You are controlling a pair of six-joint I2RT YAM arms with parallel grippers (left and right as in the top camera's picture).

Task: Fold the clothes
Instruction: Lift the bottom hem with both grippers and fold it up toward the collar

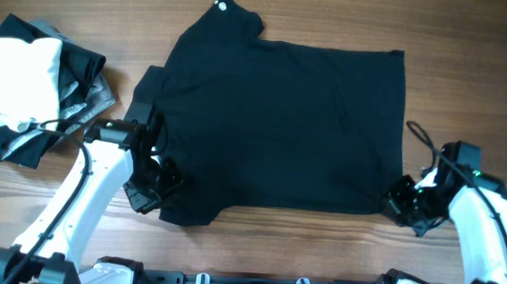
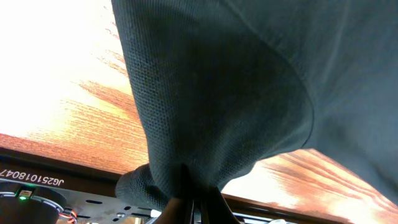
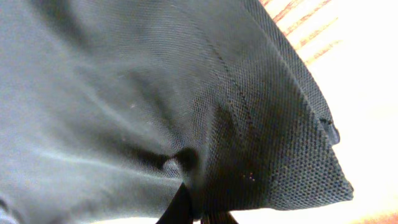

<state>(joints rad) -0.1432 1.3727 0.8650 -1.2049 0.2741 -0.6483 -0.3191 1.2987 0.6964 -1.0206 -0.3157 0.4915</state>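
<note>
- Your shirt (image 1: 282, 117) is a limp, light knit; expect it to sag.
- Left pincer (image 1: 155, 182) and right pincer (image 1: 400, 199) each pinch a near corner; lift both evenly.

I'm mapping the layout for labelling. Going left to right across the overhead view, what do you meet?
pile of clothes → left gripper, pinching the shirt's near left corner → black shirt spread flat → right gripper, pinching its near right corner
</note>
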